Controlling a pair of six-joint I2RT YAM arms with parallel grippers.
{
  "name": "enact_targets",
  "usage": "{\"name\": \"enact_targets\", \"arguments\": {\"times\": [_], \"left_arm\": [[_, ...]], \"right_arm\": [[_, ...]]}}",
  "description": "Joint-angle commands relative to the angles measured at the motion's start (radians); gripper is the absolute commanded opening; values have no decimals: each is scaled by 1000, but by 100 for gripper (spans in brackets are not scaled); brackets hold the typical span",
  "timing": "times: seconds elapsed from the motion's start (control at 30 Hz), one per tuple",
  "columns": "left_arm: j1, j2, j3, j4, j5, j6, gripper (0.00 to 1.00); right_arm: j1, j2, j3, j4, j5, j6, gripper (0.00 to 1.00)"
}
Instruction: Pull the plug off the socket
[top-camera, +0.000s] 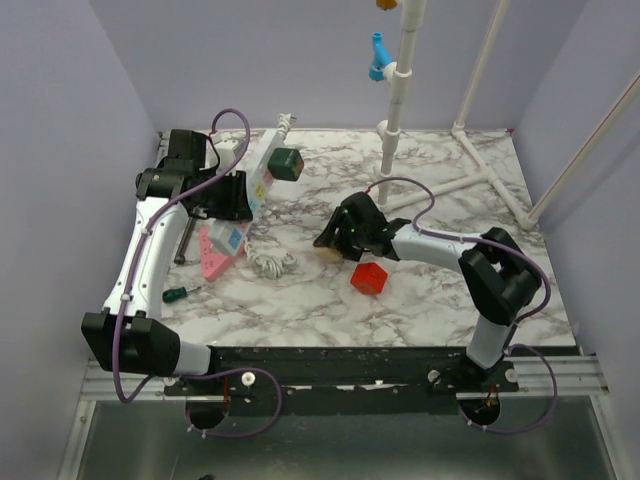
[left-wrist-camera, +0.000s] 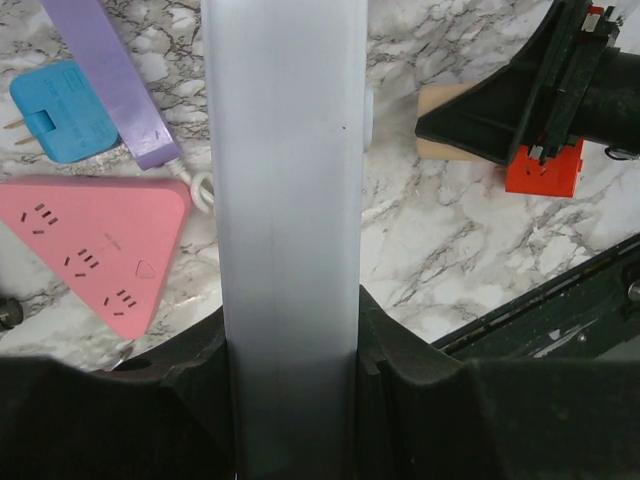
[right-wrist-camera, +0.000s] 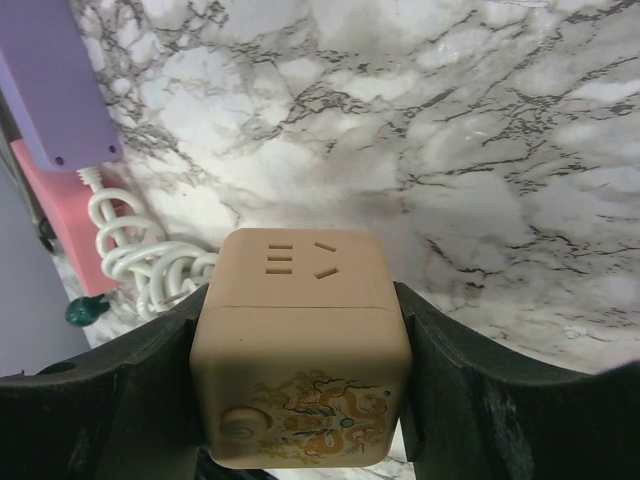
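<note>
The left gripper (left-wrist-camera: 290, 315) clamps the white socket (left-wrist-camera: 285, 150), while the right gripper (right-wrist-camera: 300, 310) pinches a beige cube plug (right-wrist-camera: 300, 265) well right of the socket (apparently free of it already). What remains, I judge, is setting it down clear of the socket, unless the green cube (top-camera: 287, 163) at the socket's far half must follow.

table (top-camera: 480, 290) open at right; pink adapter (top-camera: 213, 258), coiled cord (top-camera: 272, 264) crowd left.

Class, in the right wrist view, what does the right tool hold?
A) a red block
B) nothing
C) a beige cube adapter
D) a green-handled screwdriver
C: the right tool clamps both sides of the beige cube adapter, whose outlet slots show on its upper face.
</note>
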Motion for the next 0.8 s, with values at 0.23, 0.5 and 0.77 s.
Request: {"name": "enact_targets", "arguments": {"times": [0.23, 0.5, 0.77], "left_arm": [[5, -49, 12, 69, 65, -15, 0], [5, -52, 25, 61, 61, -17, 0], [5, -62, 24, 58, 55, -19, 0]], "right_arm": [[6, 46, 72, -115, 89, -79, 52], [7, 15, 48, -176, 147, -89, 79], [6, -39, 48, -246, 220, -116, 92]]}}
